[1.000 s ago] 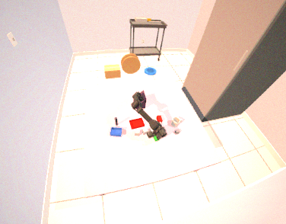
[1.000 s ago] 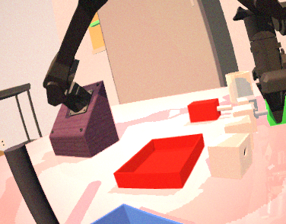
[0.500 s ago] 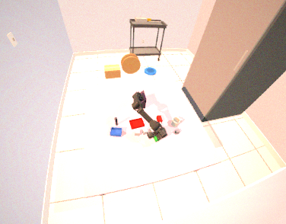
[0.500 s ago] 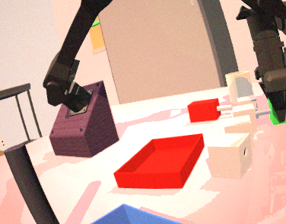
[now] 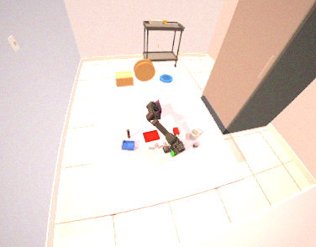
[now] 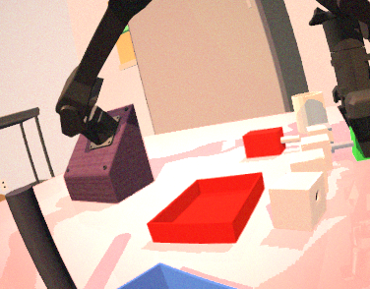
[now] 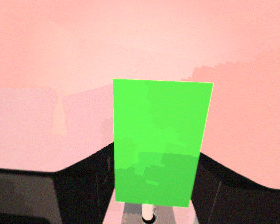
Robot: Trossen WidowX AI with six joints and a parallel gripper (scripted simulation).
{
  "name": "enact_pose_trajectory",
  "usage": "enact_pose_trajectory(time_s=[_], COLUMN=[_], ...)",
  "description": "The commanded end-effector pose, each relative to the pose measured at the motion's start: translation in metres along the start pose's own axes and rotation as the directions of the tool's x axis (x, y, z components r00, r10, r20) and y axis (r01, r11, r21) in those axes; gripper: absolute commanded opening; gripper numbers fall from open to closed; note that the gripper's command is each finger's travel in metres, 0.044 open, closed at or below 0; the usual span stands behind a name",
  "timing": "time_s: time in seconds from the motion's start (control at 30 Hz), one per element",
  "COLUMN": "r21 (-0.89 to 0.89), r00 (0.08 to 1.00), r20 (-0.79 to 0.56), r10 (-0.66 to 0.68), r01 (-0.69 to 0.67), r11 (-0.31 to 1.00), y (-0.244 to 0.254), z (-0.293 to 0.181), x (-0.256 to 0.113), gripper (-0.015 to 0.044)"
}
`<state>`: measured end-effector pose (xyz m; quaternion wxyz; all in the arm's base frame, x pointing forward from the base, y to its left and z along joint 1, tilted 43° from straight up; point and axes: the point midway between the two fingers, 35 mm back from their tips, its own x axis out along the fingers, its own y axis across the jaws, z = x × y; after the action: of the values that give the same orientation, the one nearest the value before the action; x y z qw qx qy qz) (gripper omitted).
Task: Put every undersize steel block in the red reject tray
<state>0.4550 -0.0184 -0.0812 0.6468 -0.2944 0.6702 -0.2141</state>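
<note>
My gripper (image 5: pixel 173 151) (image 6: pixel 367 147) (image 7: pixel 151 143) is shut on the green gauge's handle (image 5: pixel 172 154) (image 6: pixel 358 154) (image 7: pixel 158 120). The gauge's grey pin (image 6: pixel 342 145) points at the row of blocks; in the wrist view its pale pin (image 7: pixel 147 209) is beside a dark hole rim. I cannot tell whether the tip is in a hole. Several pale blocks stand in a row; the nearest block (image 6: pixel 289 203) shows a small hole, and another block (image 6: pixel 309 162) stands behind it. The far blocks overlap. The red reject tray (image 5: pixel 151 136) (image 6: pixel 191 233) holds nothing.
A red block-shaped thing with a pale pin (image 5: pixel 176 131) (image 6: pixel 264 143) lies behind the row. A cream container (image 5: pixel 195 134) (image 6: pixel 299 109) stands beyond. A blue tray (image 5: pixel 128 145) (image 6: pixel 161 280) and a dark cylinder (image 5: pixel 129 134) (image 6: pixel 33 231) stand on the reject tray's other side.
</note>
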Motion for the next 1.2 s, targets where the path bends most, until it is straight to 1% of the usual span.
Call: enact_pose_trajectory(time_s=[0.0, 1.17], r21=[0.001, 0.002], r00=[1.0, 1.0], r20=[0.007, 0.008], r10=[0.0, 0.0], r01=[0.0, 0.0], r11=[1.0, 1.0], y=[0.0, -0.002], z=[0.004, 0.017], x=[-0.002, -0.003], gripper=[0.0, 0.0])
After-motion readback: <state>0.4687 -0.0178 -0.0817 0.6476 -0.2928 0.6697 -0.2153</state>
